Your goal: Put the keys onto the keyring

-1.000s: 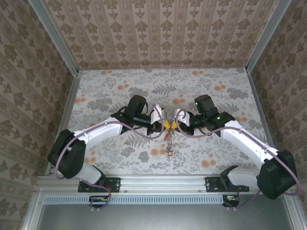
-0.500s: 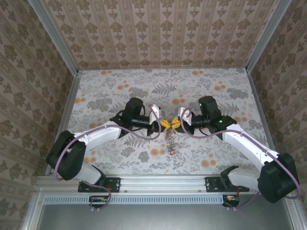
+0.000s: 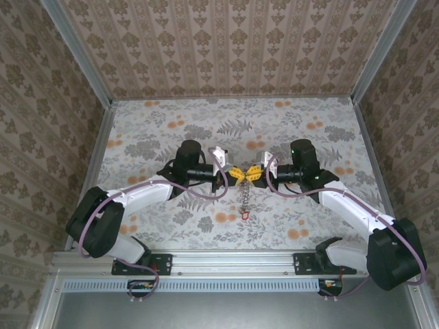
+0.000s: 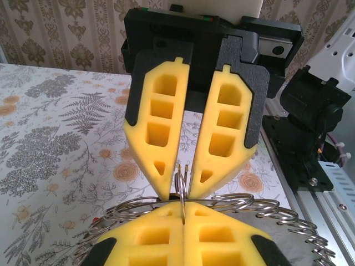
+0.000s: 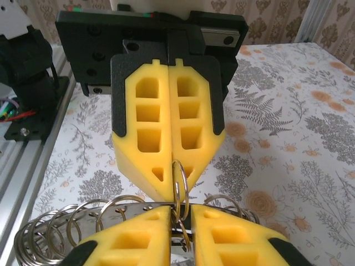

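Both hands meet nose to nose above the tabletop (image 3: 137,130). The left hand (image 3: 231,175) is clamped shut on the keyring (image 4: 233,202). The right hand (image 3: 251,173) is barely parted around a small ring, still closing on it. Keys (image 3: 243,202) dangle below. Thin, stiff, slippery metal, so pinch the wire itself.

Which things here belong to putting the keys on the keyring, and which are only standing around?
For the job: keyring, keys, left gripper, right gripper.
Only around: floral table, patterned walls, metal rail.
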